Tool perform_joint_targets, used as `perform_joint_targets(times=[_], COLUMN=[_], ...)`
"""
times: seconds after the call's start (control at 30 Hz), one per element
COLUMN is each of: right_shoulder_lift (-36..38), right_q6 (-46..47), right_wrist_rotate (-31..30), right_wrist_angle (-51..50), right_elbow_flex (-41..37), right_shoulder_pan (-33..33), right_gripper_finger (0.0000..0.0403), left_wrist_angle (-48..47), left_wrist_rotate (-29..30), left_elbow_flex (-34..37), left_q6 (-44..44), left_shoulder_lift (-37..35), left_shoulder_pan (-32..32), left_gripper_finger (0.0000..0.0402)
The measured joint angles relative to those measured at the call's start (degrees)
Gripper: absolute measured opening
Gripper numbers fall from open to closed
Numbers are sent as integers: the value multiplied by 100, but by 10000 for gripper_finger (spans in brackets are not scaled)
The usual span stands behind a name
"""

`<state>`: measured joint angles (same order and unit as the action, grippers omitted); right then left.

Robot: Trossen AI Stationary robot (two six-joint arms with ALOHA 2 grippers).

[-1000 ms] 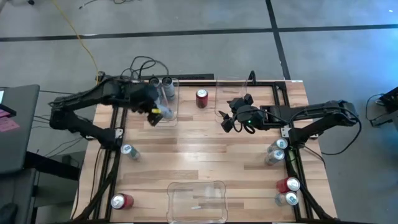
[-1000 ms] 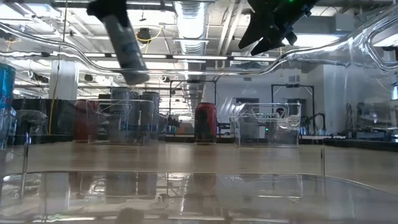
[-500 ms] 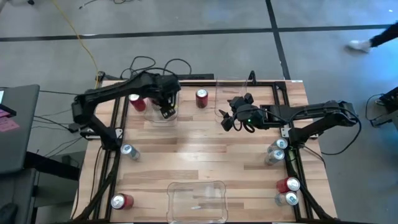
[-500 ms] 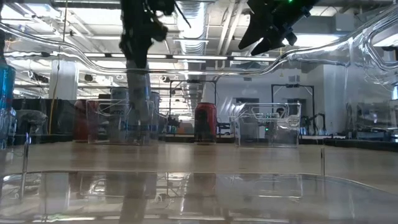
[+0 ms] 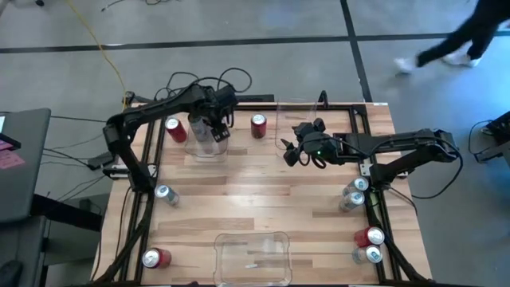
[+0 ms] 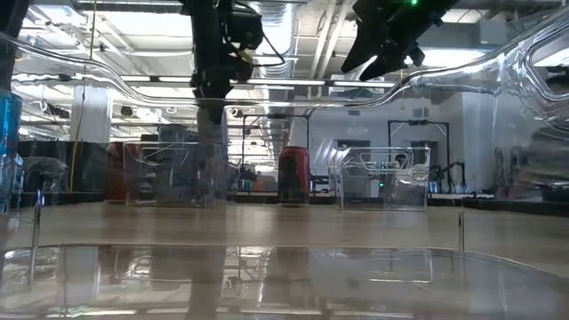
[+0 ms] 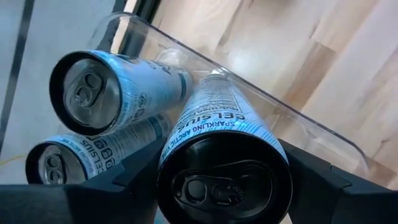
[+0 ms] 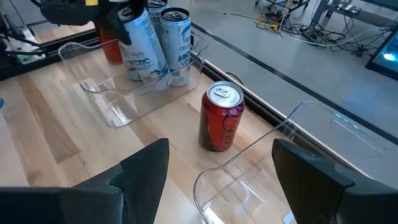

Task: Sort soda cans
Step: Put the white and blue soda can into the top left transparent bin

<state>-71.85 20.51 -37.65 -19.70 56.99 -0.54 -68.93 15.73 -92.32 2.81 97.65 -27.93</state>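
The left hand (image 5: 213, 131) is over the clear bin (image 5: 225, 150) at the far left of the counter (image 5: 255, 191), its fingers clamped on the sides of a silver-and-blue can (image 7: 214, 134) that it holds upright inside that bin. Two more silver-and-blue cans (image 7: 118, 87) stand in the same bin, just beside the held one, on the side away from the counter's middle. A red can (image 5: 176, 131) stands just outside the bin on its left, and another red can (image 8: 221, 118) stands on the bin's right, between it and a second clear bin (image 8: 292, 124). The right hand (image 5: 299, 153) hangs above the counter to the right of the left bin, by the second bin, with its fingers spread wide and nothing between them; the red can on the right lies ahead of it, apart. Farther from the left bin, cans sit along the counter's edges: one silver can (image 5: 165, 194) and a red one (image 5: 155, 257) on the left side, and a cluster of four cans (image 5: 360, 215) on the right side. A third clear bin (image 5: 253, 257) rests at the near edge.
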Motion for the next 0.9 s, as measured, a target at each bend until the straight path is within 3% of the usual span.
perform_joint_targets(times=[0.9], right_shoulder_lift=[-2], right_q6=[6], right_wrist_rotate=[22], right_wrist_angle=[-13], right_elbow_flex=[2], right_shoulder_pan=[0], right_gripper_finger=[305], left_wrist_angle=[187], left_wrist_rotate=[-243], left_elbow_flex=[261], left_q6=[232], left_shoulder_lift=[-2], left_shoulder_pan=[-73], left_gripper_finger=[260])
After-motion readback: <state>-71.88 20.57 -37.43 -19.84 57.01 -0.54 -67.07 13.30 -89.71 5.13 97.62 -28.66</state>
